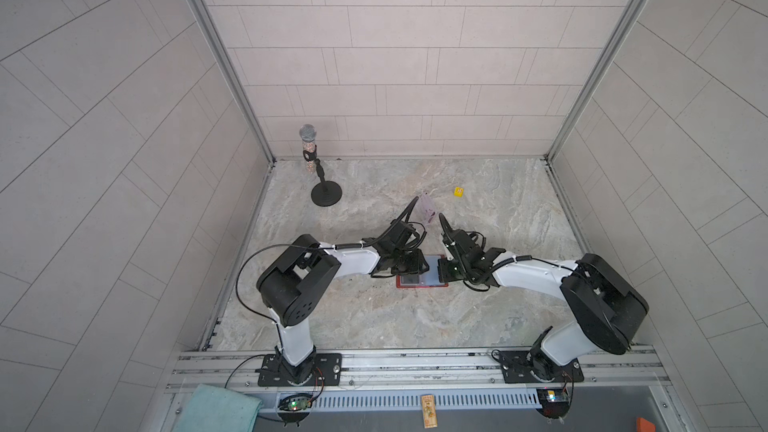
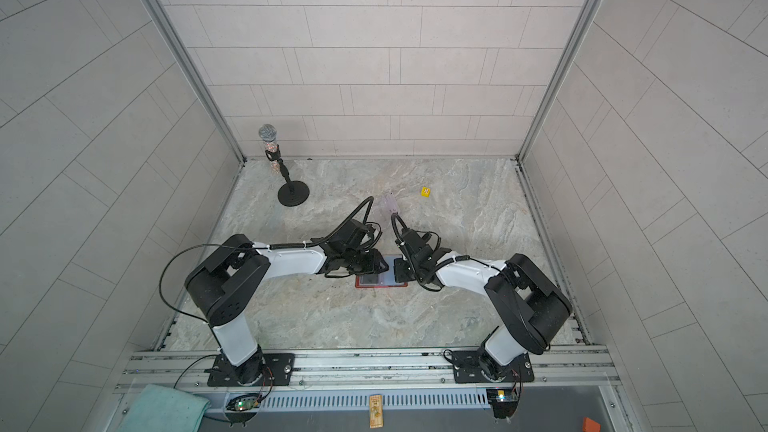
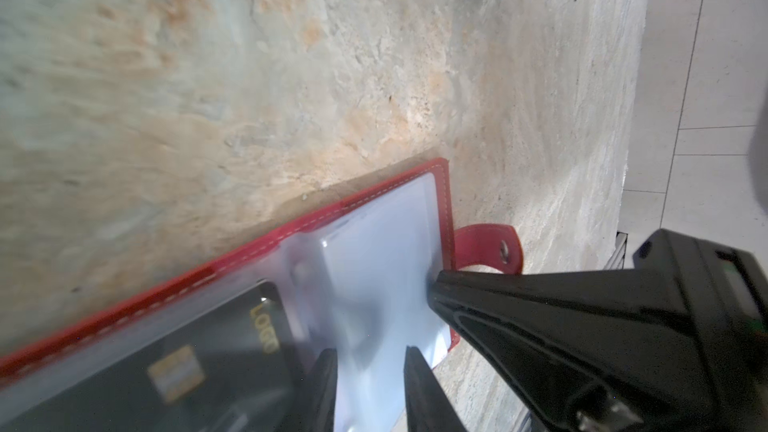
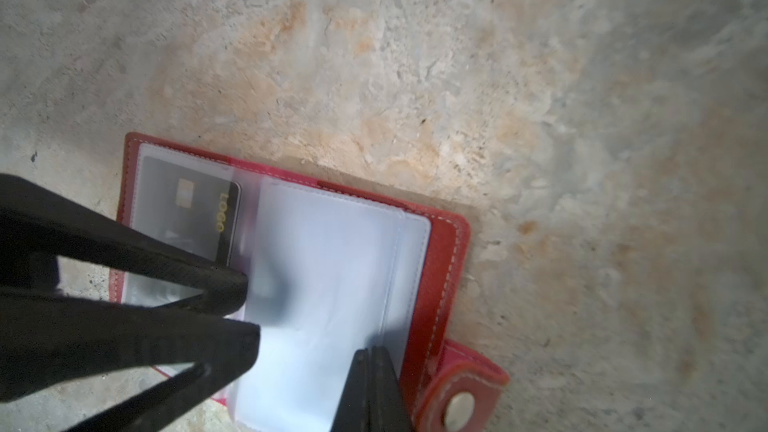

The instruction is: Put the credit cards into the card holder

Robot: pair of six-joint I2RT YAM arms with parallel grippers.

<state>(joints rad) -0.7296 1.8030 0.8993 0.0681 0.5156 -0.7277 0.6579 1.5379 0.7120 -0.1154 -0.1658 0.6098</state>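
Note:
The red card holder [image 1: 441,285] [image 2: 358,285] lies open and flat on the marble table between both arms, its clear sleeves facing up. A black credit card [image 4: 195,205] [image 3: 216,359] with gold lettering sits inside one sleeve. My left gripper [image 3: 370,353] [image 4: 249,313] is open, its fingertips apart and resting on the pale sleeves near the holder's fold. My right gripper [image 4: 370,351] [image 3: 436,284] is shut, its tips down on the outer edge of the pale sleeve beside the snap tab [image 4: 461,401]. Whether it pinches the film does not show. No other card shows.
A microphone on a round-based stand [image 1: 327,194] is at the back left. A clear acrylic stand [image 1: 428,207] and a small yellow die [image 1: 459,192] lie behind the grippers. A teal cloth [image 1: 220,409] lies over the front rail.

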